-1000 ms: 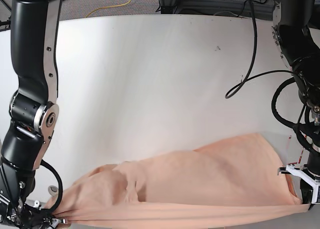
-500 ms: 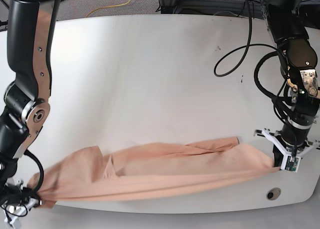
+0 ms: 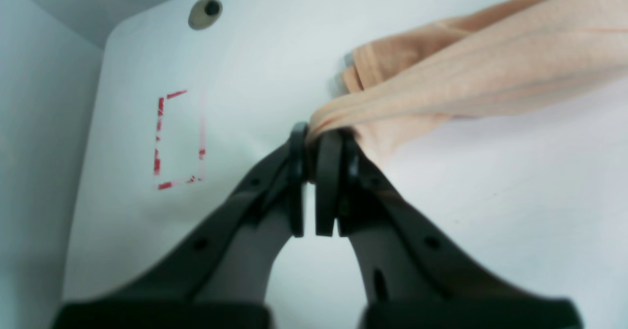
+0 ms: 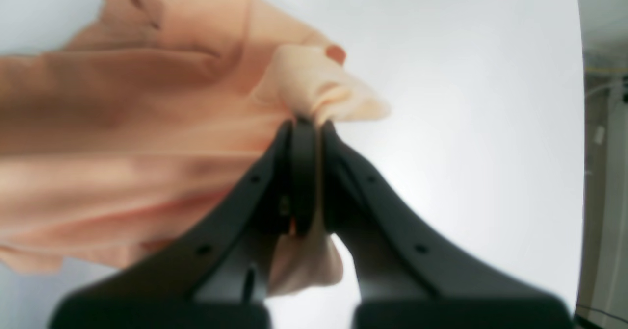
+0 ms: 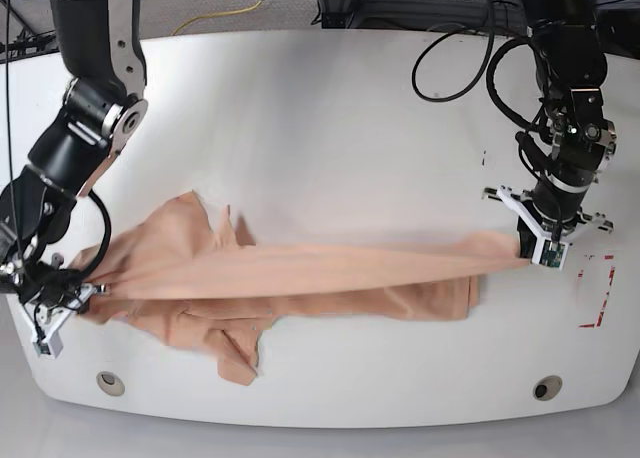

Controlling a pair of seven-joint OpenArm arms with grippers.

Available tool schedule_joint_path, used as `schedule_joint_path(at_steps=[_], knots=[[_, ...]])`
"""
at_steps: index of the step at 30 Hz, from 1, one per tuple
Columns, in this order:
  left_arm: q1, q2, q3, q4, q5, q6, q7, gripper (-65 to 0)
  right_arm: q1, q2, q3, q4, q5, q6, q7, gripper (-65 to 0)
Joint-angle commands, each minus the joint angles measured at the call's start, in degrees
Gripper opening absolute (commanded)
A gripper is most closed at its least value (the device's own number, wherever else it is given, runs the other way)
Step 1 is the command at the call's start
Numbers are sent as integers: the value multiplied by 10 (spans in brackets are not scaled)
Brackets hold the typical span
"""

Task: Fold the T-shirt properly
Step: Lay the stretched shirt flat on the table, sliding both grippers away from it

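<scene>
Peach cotton stretches in a long band across the near half of the white table [image 5: 320, 108] in the base view: the T-shirt [image 5: 300, 273], pulled taut between the two arms. At the left of that view the right gripper [image 5: 75, 290] is raised near the table's front-left edge, with its jaws clamped on a bunched end of the cloth. The right wrist view shows this closely, the dark fingers [image 4: 301, 172] pressed together with a puff of fabric [image 4: 314, 88] squeezed out above them and more hanging below. Just right of that gripper the shirt spreads into loose, rumpled folds lying on the table, one flap reaching toward the front edge. A round grommet hole [image 5: 111, 383] sits in the tabletop near that corner.

Toward the middle the cloth narrows into a tight ridge over a flatter layer beneath. At the right the left gripper [image 5: 535, 246] pinches the other end; in the left wrist view its jaws [image 3: 314, 172] are closed on a gathered edge of the shirt [image 3: 466, 84]. Beyond it lie a red tape rectangle [image 5: 597, 290] and a second grommet hole [image 5: 546, 387]. No containers appear in any view.
</scene>
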Motion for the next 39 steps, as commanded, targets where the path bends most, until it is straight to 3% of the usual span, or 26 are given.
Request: schedule_joint_path(at_steps=[1,8,14,18,23,27,35,39], knots=[[3,3,-2,10,0,5,-18,-650,-32,-7,-2,82,38,2,10,-650],[57,24,-6,8,1,5,-95,-650,-181,-41,-6,271,114,2,52,-650],[116,25,-6,9,1,5,-174,-650,-281,-62,-23,386,129,2,85,-650],[149,25,-8,10,0,5,-182,-650,-342,-63,-30,409,130,2,114,-650],[190,25,-61,11,0,0,-183,-650,-401,-63,-28,409,130,1,134,-650],[219,28,-109,11,0,-56,-183,-650,-434,-75,-7,409,130,1,134,-650],[249,75,-221,9,6,-161,-181,-650,-482,-90,12,407,131,1,134,-650],[275,74,-237,9,6,-184,-181,-650,-515,-118,15,407,130,1,134,-650]])
